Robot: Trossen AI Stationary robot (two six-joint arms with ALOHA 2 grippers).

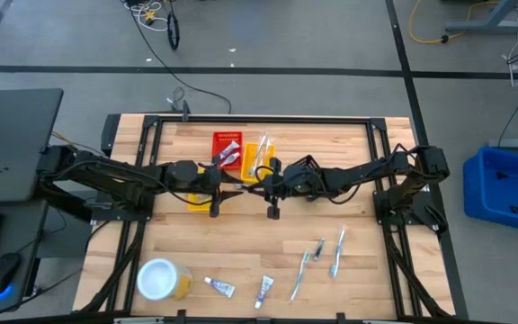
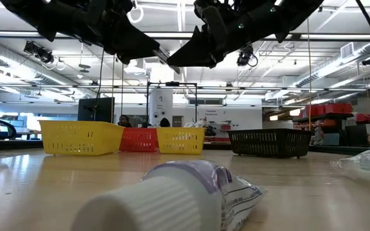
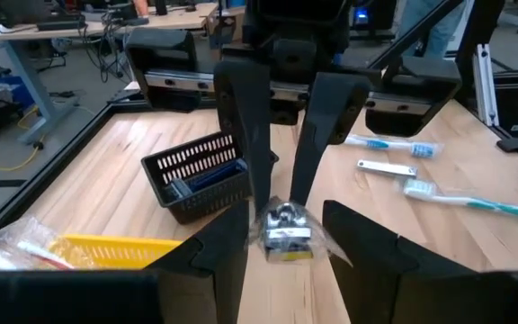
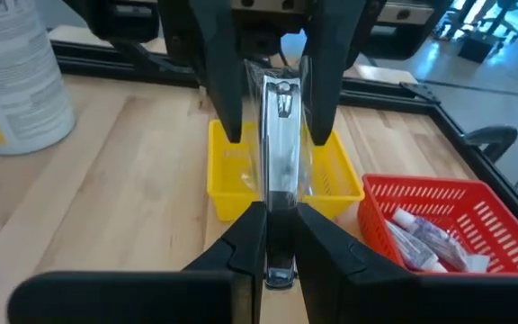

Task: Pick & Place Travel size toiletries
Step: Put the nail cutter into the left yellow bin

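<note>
Right wrist view: the right pincer [image 4: 280, 236] is clenched on a slim clear-wrapped metal toiletry [image 4: 281, 135], held upright above the worktop [image 4: 124, 171] in front of a yellow basket [image 4: 223, 184]. The left pincer [image 4: 275, 112] faces it, its fingers released on either side of the packet's far end. A red basket [image 4: 439, 225] nearby holds small tubes [image 4: 421, 236].

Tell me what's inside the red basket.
The red basket holds a few small white tubes with printed labels, lying loose against one wall. Whatever lies beneath them or in the far corner cannot be seen.
</note>
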